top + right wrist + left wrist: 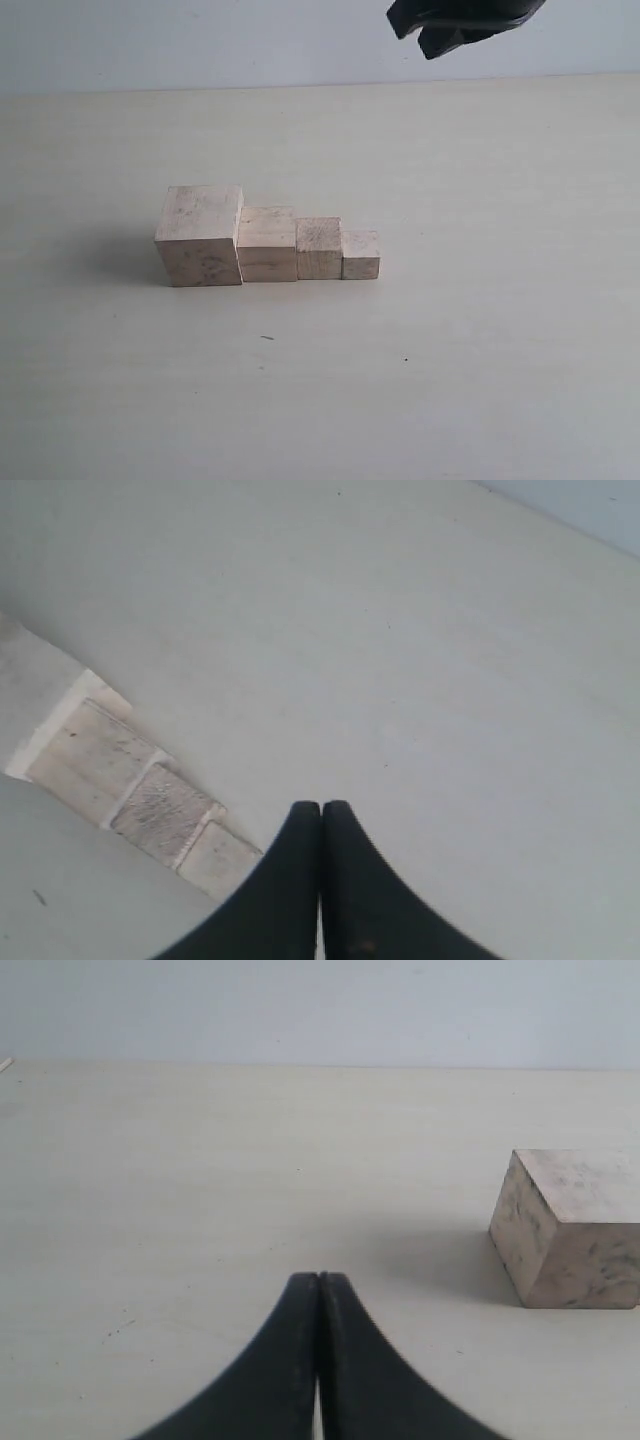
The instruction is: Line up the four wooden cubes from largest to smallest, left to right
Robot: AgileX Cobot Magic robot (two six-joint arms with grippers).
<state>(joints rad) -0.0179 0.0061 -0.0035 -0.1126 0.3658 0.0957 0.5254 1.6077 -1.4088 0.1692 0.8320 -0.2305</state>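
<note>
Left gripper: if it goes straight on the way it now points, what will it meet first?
Probably nothing but bare table: the left gripper, jaws shut, aims past the largest cube, which stands aside of that line. Depth is unclear.

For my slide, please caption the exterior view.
Four pale beige wooden cubes stand in a row, largest left to smallest right.

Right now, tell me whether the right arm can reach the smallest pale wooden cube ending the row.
Probably yes: nothing lies between the shut right gripper and that smallest cube, whose outer side is free. The jaws must open first.
</note>
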